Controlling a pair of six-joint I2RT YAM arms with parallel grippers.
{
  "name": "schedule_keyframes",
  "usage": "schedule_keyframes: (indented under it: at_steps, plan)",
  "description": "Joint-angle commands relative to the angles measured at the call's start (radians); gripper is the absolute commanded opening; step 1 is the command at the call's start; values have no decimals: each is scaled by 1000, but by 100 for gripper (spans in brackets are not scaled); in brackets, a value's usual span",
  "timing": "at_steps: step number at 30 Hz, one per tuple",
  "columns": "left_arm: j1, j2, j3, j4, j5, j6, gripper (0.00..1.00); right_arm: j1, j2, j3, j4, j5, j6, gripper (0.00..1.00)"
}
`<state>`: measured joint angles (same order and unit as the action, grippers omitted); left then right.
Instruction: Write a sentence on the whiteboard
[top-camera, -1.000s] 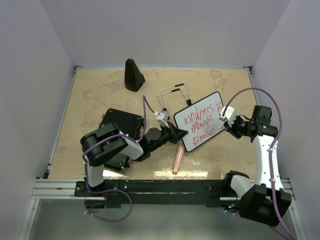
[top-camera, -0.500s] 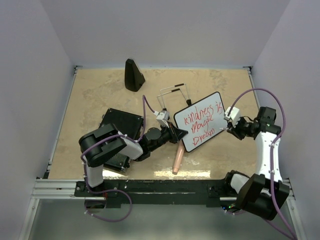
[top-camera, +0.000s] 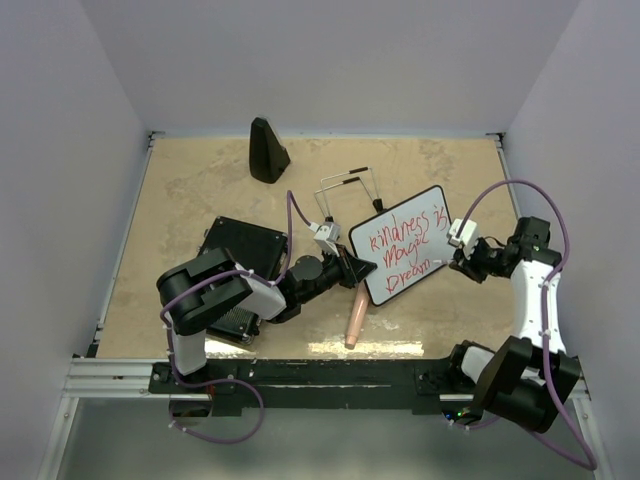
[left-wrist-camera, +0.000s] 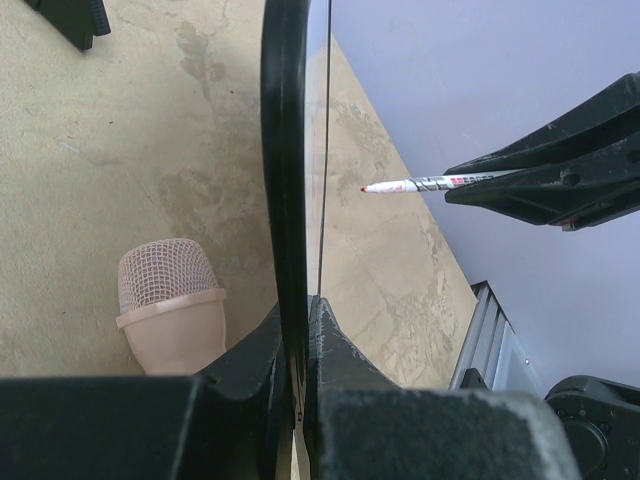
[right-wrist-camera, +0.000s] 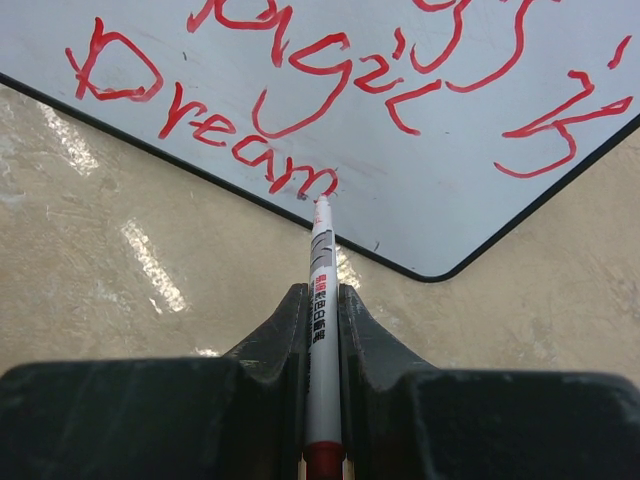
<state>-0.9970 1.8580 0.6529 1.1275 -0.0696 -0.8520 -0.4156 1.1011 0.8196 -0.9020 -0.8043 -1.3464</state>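
The whiteboard (top-camera: 405, 242) stands tilted at mid-table, with red writing in three lines on its face (right-wrist-camera: 400, 130). My left gripper (top-camera: 352, 268) is shut on its left edge. In the left wrist view the black frame (left-wrist-camera: 288, 150) runs edge-on between the closed fingers (left-wrist-camera: 297, 312). My right gripper (top-camera: 462, 260) is shut on a white red-ink marker (right-wrist-camera: 321, 280). The marker's tip points at the board's lower edge, just after the last red word. The left wrist view shows the marker (left-wrist-camera: 430, 184) with its tip a short way off the board's face.
A pink microphone (top-camera: 355, 315) lies on the table just in front of the board, close to my left fingers (left-wrist-camera: 170, 310). A black ribbed case (top-camera: 240, 270) sits under my left arm. A black cone-shaped object (top-camera: 267, 150) and wire stand legs (top-camera: 348, 190) are behind.
My right gripper with the marker has shifted only slightly, staying near the end of the bottom word. The left gripper and the board have stayed still.
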Motion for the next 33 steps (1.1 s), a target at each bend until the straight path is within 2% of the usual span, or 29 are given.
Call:
schedule_keyframes:
  at_steps: [1,13,33]
  plan:
    - [-15,-31,25,0,31,44,0,-5,-10,-26,49,-19,16,0]
    - [-17,-22,40,-11,33,47,0,-5,-10,-69,193,39,134,0]
    - [-17,-11,48,-15,30,50,0,-5,52,-77,218,67,121,0]
